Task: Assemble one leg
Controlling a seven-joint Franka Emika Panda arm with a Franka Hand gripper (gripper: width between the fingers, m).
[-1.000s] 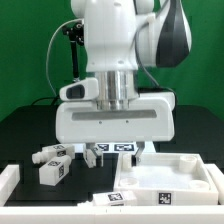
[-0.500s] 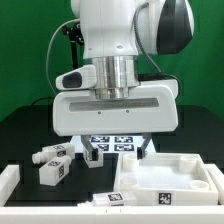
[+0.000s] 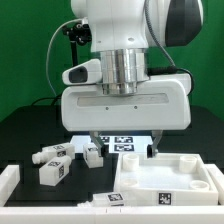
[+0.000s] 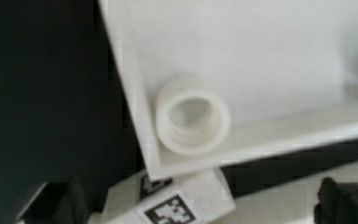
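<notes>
Arm (image 3: 125,45) filled exterior view. Tray (image 3: 135,183) lay at exterior view's right, socket hole (image 4: 194,118) near corner. Gripper (image 3: 121,143) hung low over tray's near-left corner, jaws spread wide, empty. Nearest leg (image 3: 93,154) lay on table just beside tray corner, almost directly under gripper, seen between fingertips (image 4: 350,200). Long axis unclear: blurred.

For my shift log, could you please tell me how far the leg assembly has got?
Nothing looks done: the socket in the tray is empty. The hand is open and holds nothing, near a loose leg. Gripping and fitting a leg remains.
</notes>
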